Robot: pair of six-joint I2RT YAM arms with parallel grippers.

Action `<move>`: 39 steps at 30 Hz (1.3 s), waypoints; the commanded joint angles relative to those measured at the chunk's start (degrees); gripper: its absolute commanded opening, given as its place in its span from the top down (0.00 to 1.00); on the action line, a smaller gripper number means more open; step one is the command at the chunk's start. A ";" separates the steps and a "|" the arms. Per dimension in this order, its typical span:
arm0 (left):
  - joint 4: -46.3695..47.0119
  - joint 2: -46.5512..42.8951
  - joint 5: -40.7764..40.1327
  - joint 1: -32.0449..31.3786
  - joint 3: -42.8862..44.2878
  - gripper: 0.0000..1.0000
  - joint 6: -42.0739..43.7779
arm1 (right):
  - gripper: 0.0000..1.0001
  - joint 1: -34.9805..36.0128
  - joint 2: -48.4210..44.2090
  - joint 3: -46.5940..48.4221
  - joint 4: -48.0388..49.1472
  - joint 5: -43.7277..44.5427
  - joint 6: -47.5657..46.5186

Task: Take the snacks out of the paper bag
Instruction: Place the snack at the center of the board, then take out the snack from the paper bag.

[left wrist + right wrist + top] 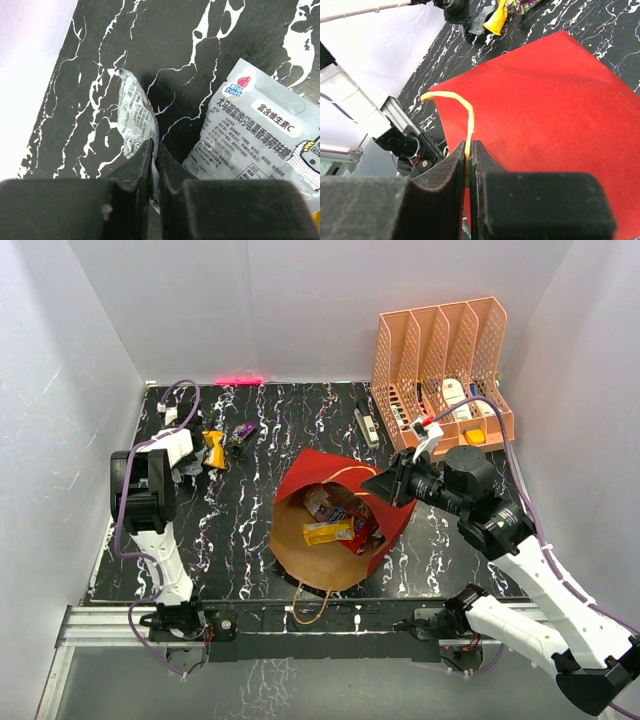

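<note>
The red paper bag [330,510] lies open on its side mid-table, brown inside, with a yellow packet [328,531] and red bags [362,528] in it. My right gripper [469,150] is shut on the bag's cord handle [465,107], at the bag's right rim [395,483]. My left gripper [154,150] is shut on a silver-grey packet [135,112], held just over the table at the far left [185,472]. Another silver-grey packet [265,135] lies beside it. A yellow packet [214,450] and a purple packet [241,433] lie on the table nearby.
An orange slotted file rack [440,370] with white and dark items stands at the back right. A black and light-grey stapler-like item [366,425] lies left of it. The bag's other cord handle [310,605] hangs over the front rail. White walls close the table's left, back and right.
</note>
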 commanded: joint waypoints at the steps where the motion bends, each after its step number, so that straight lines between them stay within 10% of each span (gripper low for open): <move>1: -0.75 -1.68 4.19 0.56 0.33 0.88 0.33 | 0.93 0.11 -0.26 -0.15 2.17 1.57 -1.38; 12: -2.31 -20.84 20.89 0.17 -5.32 0.30 -1.03 | 0.93 0.09 -2.18 -6.54 14.21 -0.04 1.60; 21: -1.62 -53.97 54.24 -4.10 -25.56 0.20 -17.19 | 0.93 0.11 -2.83 -4.75 9.91 1.40 -0.83; 25: 5.48 -64.72 60.63 -16.76 -34.97 0.17 -28.68 | 0.93 0.09 -3.92 -5.07 8.65 4.15 -1.86; 39: 9.15 -67.42 20.77 -69.24 -34.88 0.16 -40.61 | 0.93 0.11 -2.90 -2.22 6.74 6.65 -5.35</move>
